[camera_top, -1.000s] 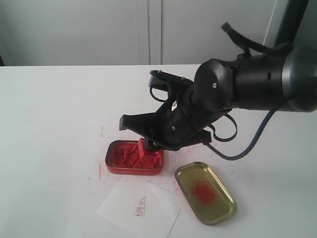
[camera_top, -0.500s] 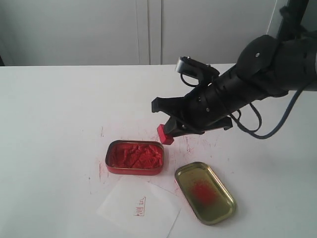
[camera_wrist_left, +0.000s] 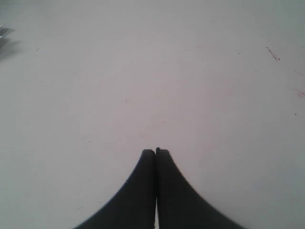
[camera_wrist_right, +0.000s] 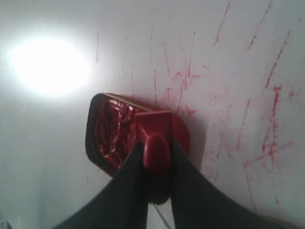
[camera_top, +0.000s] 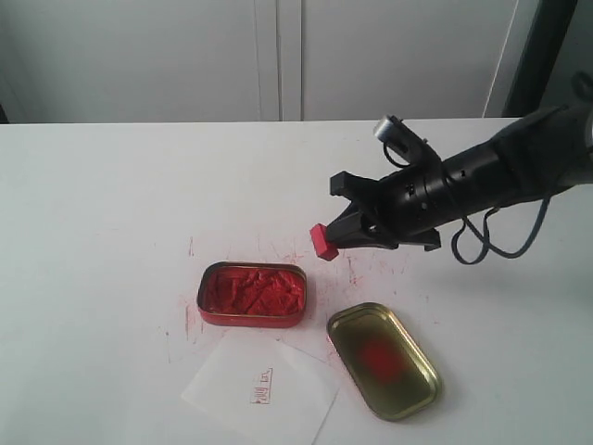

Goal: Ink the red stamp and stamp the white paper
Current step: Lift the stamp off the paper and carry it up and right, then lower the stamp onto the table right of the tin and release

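My right gripper is shut on the red stamp, holding it in the air up and to the right of the open ink tin. In the right wrist view the red stamp sits between the black fingers, its square base pointing toward the ink tin below. The white paper lies at the front of the table, bearing a small red imprint. My left gripper is shut and empty over bare white tabletop; it does not show in the exterior view.
A gold tin lid with a red smear lies right of the paper. Red scratch marks streak the tabletop around the tin. The white table ends at a grey wall behind.
The right arm lifted the stamp out of the ink tin and drew it up and to the right, pulling back from the tin. The left gripper's earlier state is not shown.
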